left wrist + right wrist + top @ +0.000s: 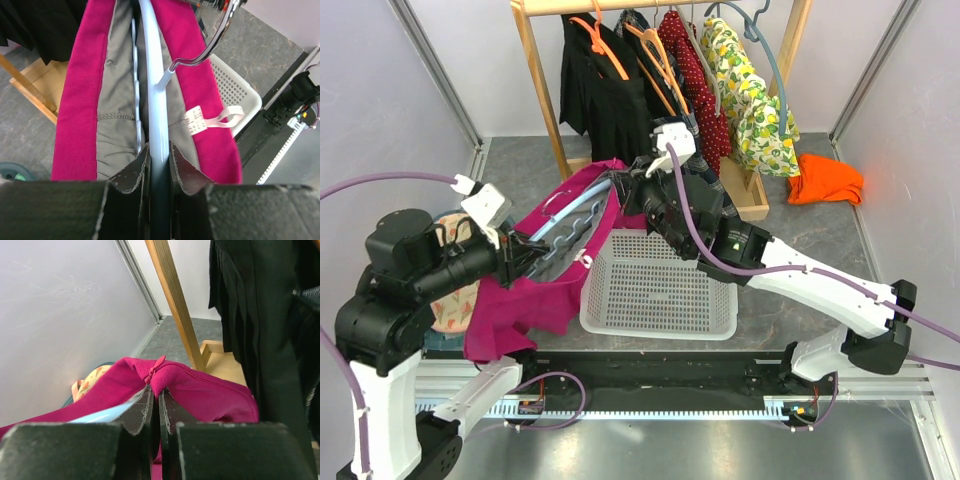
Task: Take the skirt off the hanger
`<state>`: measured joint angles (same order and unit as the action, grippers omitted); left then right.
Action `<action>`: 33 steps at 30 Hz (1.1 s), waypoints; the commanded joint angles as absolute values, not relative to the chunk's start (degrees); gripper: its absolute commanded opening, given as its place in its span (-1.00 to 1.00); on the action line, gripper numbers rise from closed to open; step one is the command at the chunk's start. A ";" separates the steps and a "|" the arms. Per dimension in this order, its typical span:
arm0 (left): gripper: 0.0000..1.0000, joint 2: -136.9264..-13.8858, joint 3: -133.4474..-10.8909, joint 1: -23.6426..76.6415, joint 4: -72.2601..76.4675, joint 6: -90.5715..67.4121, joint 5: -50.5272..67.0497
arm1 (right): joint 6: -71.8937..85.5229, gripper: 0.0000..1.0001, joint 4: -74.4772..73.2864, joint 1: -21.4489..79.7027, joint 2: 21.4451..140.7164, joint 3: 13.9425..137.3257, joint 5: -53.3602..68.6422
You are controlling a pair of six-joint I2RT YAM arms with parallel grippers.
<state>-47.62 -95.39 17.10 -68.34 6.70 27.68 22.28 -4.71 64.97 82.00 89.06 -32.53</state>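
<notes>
I cannot make out the plaid skirt in any view. A pale peach-orange hanger (658,55) hangs on the rail at the back among dark garments. My left gripper (525,255) (159,150) is shut on the arm of a light-blue hanger (575,215) (152,90) with a chrome hook (215,37). A plain magenta garment (520,300) (80,100) hangs on this hanger, its grey lining showing. My right gripper (635,190) (156,392) is shut on the magenta waistband (200,390) by the zip, at the hanger's far end.
A white mesh basket (660,290) (235,90) lies under the arms. The wooden rack (540,80) (175,300) with black, red and lemon-print clothes stands behind. An orange cloth (825,180) lies at the back right. A floral garment (450,300) lies at the left.
</notes>
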 commanded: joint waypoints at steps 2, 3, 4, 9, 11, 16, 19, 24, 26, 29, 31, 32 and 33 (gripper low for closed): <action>-0.96 -48.87 -90.09 17.31 -59.42 9.58 35.06 | 15.47 -0.84 -5.62 68.81 83.40 100.89 -30.32; -0.96 -49.04 -89.74 17.31 -59.15 9.75 35.59 | 15.12 -0.85 -6.15 70.04 83.84 102.03 -29.80; -0.97 -49.22 -89.30 17.23 -58.54 9.67 35.94 | 14.51 -0.86 -6.50 70.66 84.46 104.30 -29.19; -0.97 -50.01 -88.51 17.31 -57.22 10.28 37.26 | 12.66 -0.87 -8.96 75.84 89.11 111.95 -28.21; -0.97 -50.45 -88.42 17.31 -56.60 10.37 37.53 | 11.08 -0.87 -10.10 78.12 91.04 114.07 -29.17; -0.97 -51.33 -89.21 17.40 -55.11 9.23 38.84 | 10.98 -0.86 -11.43 79.54 92.99 116.37 -30.06; -0.97 -52.12 -90.61 17.40 -54.40 8.44 39.11 | 12.04 -0.86 -11.86 79.54 93.51 116.37 -29.27; -0.96 -54.31 -95.43 17.40 -53.35 7.82 37.18 | 13.80 -0.86 -14.23 80.68 95.45 116.45 -27.77; -0.97 -55.71 -99.12 17.40 -53.44 7.82 35.34 | 14.58 -0.86 -16.08 81.47 96.41 115.93 -27.60; -0.97 -57.39 -102.56 17.31 -53.70 7.82 34.28 | 18.01 -0.89 -17.48 82.70 98.25 113.30 -24.18; -0.96 -59.32 -105.99 17.40 -54.05 7.56 33.84 | 17.76 -0.92 -20.63 84.02 100.45 113.81 -26.17; -0.97 -59.85 -107.39 17.40 -54.23 7.38 33.49 | 17.49 -0.93 -21.79 84.89 100.81 114.43 -27.76; -0.97 -60.29 -107.66 17.40 -54.05 7.21 33.49 | 17.14 -0.89 -22.49 85.16 100.72 114.78 -29.60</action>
<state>-56.84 -100.95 17.37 -73.67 7.16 33.06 13.30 -10.26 77.01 94.87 116.11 -39.48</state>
